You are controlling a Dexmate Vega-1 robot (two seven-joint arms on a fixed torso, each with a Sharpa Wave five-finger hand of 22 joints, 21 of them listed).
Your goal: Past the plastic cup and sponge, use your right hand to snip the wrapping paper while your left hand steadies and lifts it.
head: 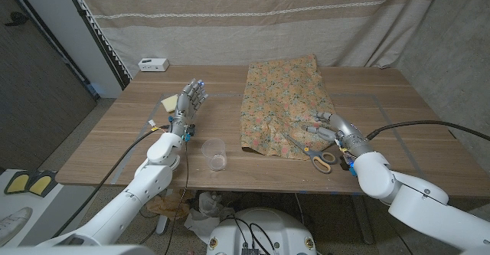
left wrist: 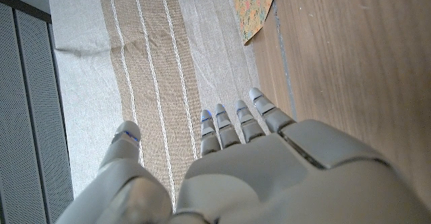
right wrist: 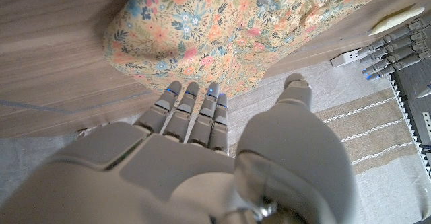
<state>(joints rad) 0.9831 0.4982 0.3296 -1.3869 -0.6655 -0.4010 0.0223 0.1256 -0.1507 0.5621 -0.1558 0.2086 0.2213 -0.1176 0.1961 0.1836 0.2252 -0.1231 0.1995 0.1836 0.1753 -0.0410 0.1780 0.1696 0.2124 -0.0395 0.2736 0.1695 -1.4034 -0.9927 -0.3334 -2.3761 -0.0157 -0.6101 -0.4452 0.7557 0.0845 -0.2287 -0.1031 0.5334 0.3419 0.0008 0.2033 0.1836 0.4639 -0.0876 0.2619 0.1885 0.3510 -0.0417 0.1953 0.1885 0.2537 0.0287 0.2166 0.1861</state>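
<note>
My left hand (head: 186, 102) is raised over the desk (head: 107, 144), fingers (head: 196, 88) spread and released, grasping nothing. The yellow sponge (head: 168, 103) sits just beside them on the outer side, and the plastic cup (head: 215, 155) stands below them, toward me. The floral wrapping paper (head: 283, 106) lies well across from those fingers, toward my right, and in the left wrist view only one corner of it (left wrist: 254, 5) shows ahead.

The scissors (head: 314, 154) lie on the paper's near edge, handles toward me. My right hand (head: 331, 129) hovers low, just beside them, its fingers (head: 318, 124) over the paper's edge. They look loose and holding nothing, though the wrist view doesn't let me see under the palm, so I say that with some caution.

To do this step well, I'd settle the right fingers squarely onto the scissor handles before lifting, keeping the blades off the paper. Then I'd carry the left hand past cup and sponge without brushing either.
</note>
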